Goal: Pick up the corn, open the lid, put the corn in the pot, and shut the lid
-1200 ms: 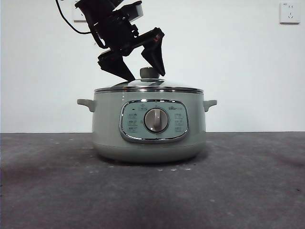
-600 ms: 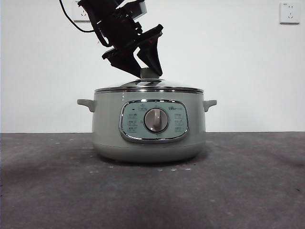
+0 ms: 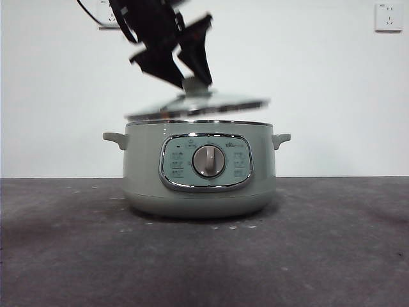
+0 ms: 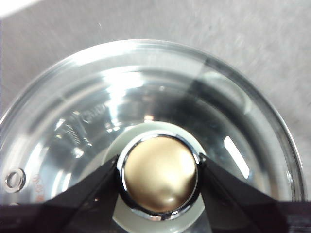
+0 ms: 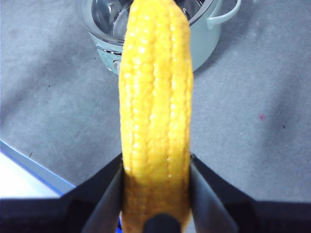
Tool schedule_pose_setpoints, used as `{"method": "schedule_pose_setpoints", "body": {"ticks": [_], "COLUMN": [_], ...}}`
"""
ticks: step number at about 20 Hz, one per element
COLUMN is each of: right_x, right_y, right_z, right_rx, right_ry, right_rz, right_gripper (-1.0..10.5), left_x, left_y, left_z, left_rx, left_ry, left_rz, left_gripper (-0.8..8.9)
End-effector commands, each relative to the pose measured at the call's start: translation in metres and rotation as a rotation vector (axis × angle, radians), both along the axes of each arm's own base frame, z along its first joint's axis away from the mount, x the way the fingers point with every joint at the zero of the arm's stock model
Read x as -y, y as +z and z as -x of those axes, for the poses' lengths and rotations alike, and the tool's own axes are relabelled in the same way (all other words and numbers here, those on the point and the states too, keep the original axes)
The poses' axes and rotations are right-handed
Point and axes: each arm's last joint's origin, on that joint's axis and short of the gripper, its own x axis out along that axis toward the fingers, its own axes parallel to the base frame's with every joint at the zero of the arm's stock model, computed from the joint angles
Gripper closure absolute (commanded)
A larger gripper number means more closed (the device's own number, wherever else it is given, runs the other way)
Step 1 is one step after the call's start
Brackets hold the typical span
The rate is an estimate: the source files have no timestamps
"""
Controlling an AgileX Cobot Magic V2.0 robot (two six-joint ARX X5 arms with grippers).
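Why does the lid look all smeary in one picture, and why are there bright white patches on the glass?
In the front view the lid is smeared by motion blur, tilted above the pot, held by the left gripper. In the left wrist view, light glares white off the glass and the knob shines. In the right wrist view the corn is close and sharp; the right gripper holds it.

The pot (image 3: 199, 179) stands on the tabletop (image 3: 204, 256), near the middle, its dial (image 3: 209, 160) facing the front camera. The lid (image 3: 198, 105) hangs just above the pot's rim, tilted and clear of it. The left gripper (image 3: 192, 75) reaches down from above and clamps the lid's knob (image 4: 160, 175) between its jaws. The right gripper (image 5: 155, 194) holds the corn (image 5: 155, 111) above the tabletop, with the pot beyond it.
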Motion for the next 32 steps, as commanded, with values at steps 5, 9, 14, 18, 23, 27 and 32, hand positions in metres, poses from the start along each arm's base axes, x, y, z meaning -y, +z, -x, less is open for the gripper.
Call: {"method": "schedule_pose_setpoints", "body": {"ticks": [5,9,14,18,23,27,32], "right_x": [-0.007,-0.019,-0.043,-0.081,-0.135,-0.177,-0.205], "right_y": [-0.002,-0.004,0.001,0.016,0.000,-0.038,-0.098], "right_z": [-0.024,-0.057,-0.109,-0.157,-0.221,-0.262,-0.288], "right_rx": [0.023,0.050,0.037,0.044,-0.016,-0.086,-0.190], "right_ry": [0.006,0.044,0.081,0.133,0.155,0.165,0.164], "right_rz": [-0.010,-0.098,-0.104,-0.087,-0.016,0.084,0.216], "right_gripper": [9.6,9.6,9.6,9.6,9.6,9.6,9.6], "left_x": [-0.043,-0.080,-0.114,-0.130,-0.147,-0.161,-0.169], "left_y": [0.081,0.118,0.129,0.113,0.083,0.075,0.078], "left_z": [0.050,0.092,0.135,0.171,0.216,0.246,0.273], "left_rx": [0.192,0.257,0.262,0.258,0.255,0.243,0.282], "left_ry": [0.033,0.077,0.117,0.136,0.156,0.197,0.204], "left_rz": [0.093,0.101,0.053,0.050,0.043,0.042,0.057], "left_gripper": [8.22,8.21,8.21,8.21,8.21,8.21,8.21]}}
